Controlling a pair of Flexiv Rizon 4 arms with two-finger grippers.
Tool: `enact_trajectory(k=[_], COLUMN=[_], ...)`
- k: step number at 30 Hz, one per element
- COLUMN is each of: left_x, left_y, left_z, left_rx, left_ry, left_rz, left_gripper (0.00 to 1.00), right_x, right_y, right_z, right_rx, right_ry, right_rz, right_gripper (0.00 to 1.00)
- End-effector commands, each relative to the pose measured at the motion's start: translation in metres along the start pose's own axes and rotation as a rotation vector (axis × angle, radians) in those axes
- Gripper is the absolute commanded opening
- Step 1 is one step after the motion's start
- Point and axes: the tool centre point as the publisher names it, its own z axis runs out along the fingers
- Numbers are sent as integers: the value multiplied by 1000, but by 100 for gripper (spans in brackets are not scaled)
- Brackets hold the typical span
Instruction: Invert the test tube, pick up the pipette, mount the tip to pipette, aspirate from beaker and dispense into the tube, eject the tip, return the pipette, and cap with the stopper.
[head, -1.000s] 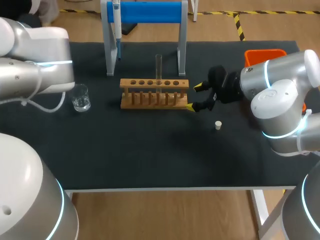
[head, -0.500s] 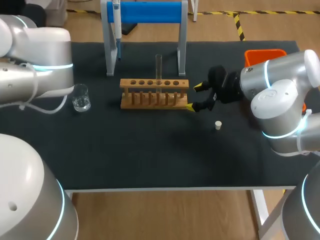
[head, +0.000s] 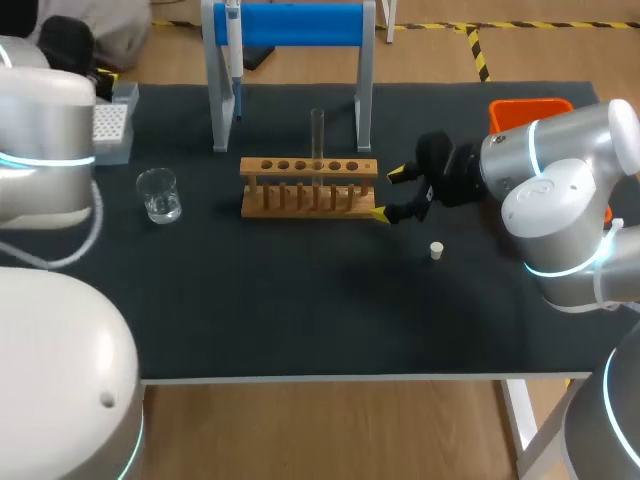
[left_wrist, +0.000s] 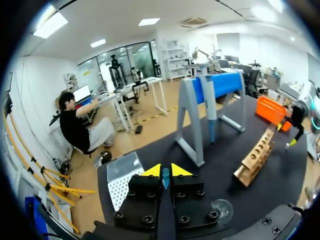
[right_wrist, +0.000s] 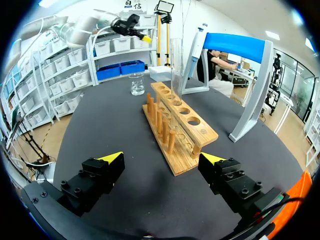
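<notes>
The left gripper (left_wrist: 165, 171), its fingers drawn narrow with a small blue object gripped, is held near the tip box (head: 108, 128) and beaker (head: 159, 194). The test tube (head: 317, 135) is stood upright in the wooden rack (head: 308, 185), just before the stand (head: 300, 24) where the pipette (head: 233, 50) is hung. Being thin glass, it is judged light, slippery and fragile, and best taken gently by its bare wall above the rack. The right gripper (head: 390, 192) is spread wide beside the rack's end; the stopper (head: 436, 250) lies near on the black mat (head: 300, 300).

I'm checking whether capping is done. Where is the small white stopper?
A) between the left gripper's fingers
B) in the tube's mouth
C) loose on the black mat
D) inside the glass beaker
C: the stopper lies alone on the mat, near the right gripper.
</notes>
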Motion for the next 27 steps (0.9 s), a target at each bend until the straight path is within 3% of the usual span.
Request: enact_trajectory(k=[1,14,18,27], left_x=[-6,-6,30,100], left_y=[-2,-2,-14,-27], left_z=[-38,-38,-66,-112], left_rx=[-19,-19,-28,-77], left_ry=[273,273,372,490], left_rz=[1,1,96,226], left_gripper=[0,0,0,0], right_x=[0,0,0,0], right_y=[0,0,0,0], right_z=[-1,-1,-1,-1], right_rx=[0,0,0,0], right_ry=[1,1,1,1], right_rz=[0,0,0,0], right_gripper=[100,100,100,100])
